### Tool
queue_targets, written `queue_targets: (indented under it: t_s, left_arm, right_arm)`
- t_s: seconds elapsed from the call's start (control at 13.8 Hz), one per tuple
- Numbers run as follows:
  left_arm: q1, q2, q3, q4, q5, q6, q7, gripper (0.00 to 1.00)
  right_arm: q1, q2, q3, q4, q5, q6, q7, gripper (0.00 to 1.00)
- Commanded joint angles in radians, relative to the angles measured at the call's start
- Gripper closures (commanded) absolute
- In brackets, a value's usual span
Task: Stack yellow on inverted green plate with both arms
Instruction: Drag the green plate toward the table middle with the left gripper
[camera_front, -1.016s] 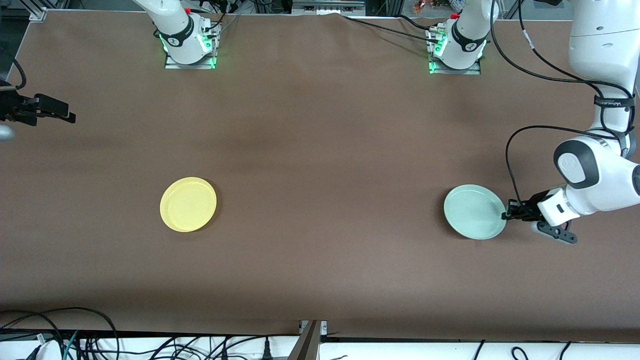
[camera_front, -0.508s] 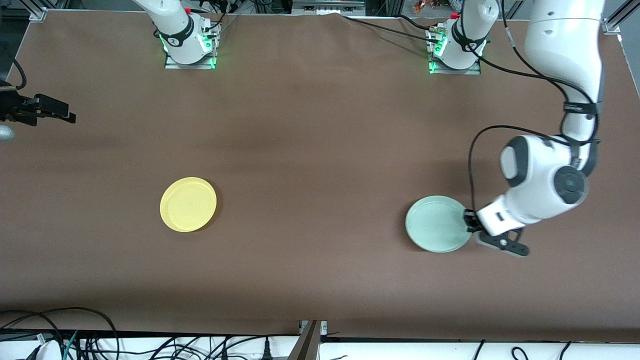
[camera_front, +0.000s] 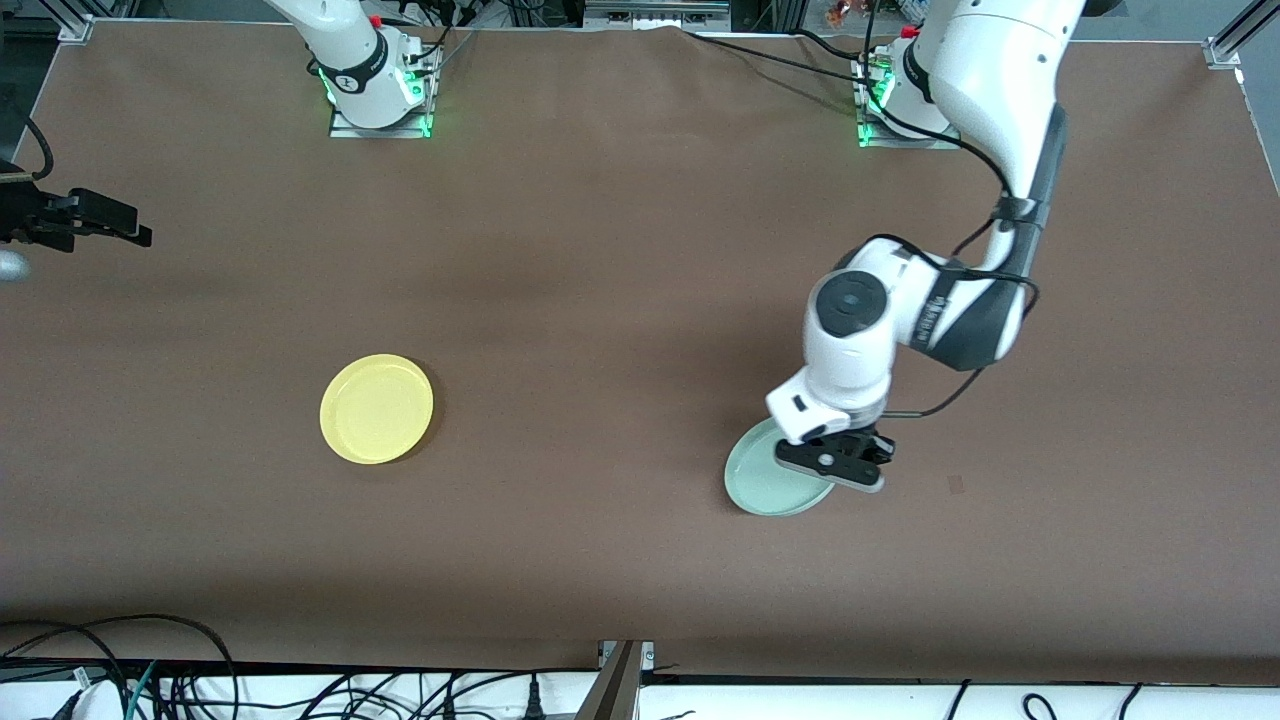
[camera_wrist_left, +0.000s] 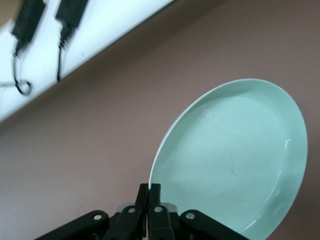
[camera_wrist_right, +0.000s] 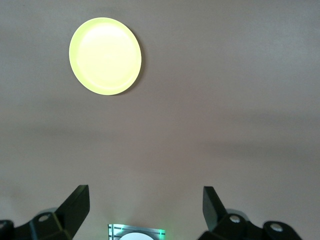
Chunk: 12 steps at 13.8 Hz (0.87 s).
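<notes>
Brown tablecloth (camera_front: 620, 250) under both plates

We see the small round bright-yellow plastic plate (camera_front: 376, 408) (camera_wrist_right: 105, 56) lying flat, rim up, toward the right arm's end of the table. Well apart from it, we find the small round pale mint-green plate (camera_front: 768, 480) (camera_wrist_left: 235, 155) tilted, hollow side showing, pinched at its rim by the left gripper (camera_front: 838, 452) (camera_wrist_left: 149, 196).
</notes>
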Motion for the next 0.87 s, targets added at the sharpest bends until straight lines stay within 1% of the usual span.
queue_targets:
  t_s: [0.0,0.15,0.29,0.44,0.51,0.58,0.8]
  left_arm:
    - [-0.045,0.036,0.008,0.082,0.221,-0.014,-0.017,1.00]
    - [-0.070,0.039,0.008,0.104,0.350,-0.016,-0.017,1.00]
    - [-0.111,0.049,0.008,0.125,0.475,-0.046,-0.017,1.00]
    - [-0.149,0.095,0.008,0.182,0.588,-0.092,-0.016,1.00]
    - [-0.169,0.109,0.008,0.193,0.648,-0.106,-0.017,1.00]
    - [-0.201,0.134,0.009,0.202,0.697,-0.131,-0.017,1.00]
    - [-0.238,0.181,0.009,0.237,0.782,-0.180,-0.021,1.00]
  right_arm:
    - [-0.003,0.005,0.000,0.011,0.018,-0.010,-0.003,0.00]
    - [-0.003,0.005,0.000,0.011,0.018,-0.011,-0.003,0.00]
    - [-0.002,0.005,0.000,0.011,0.018,-0.011,-0.001,0.00]
    - [-0.002,0.005,0.000,0.011,0.018,-0.011,-0.001,0.00]
    - [-0.002,0.005,0.000,0.011,0.018,-0.011,-0.001,0.00]
    - [-0.002,0.005,0.000,0.011,0.018,-0.010,-0.001,0.00]
    - [0.000,0.003,0.001,0.011,0.018,-0.011,-0.001,0.00]
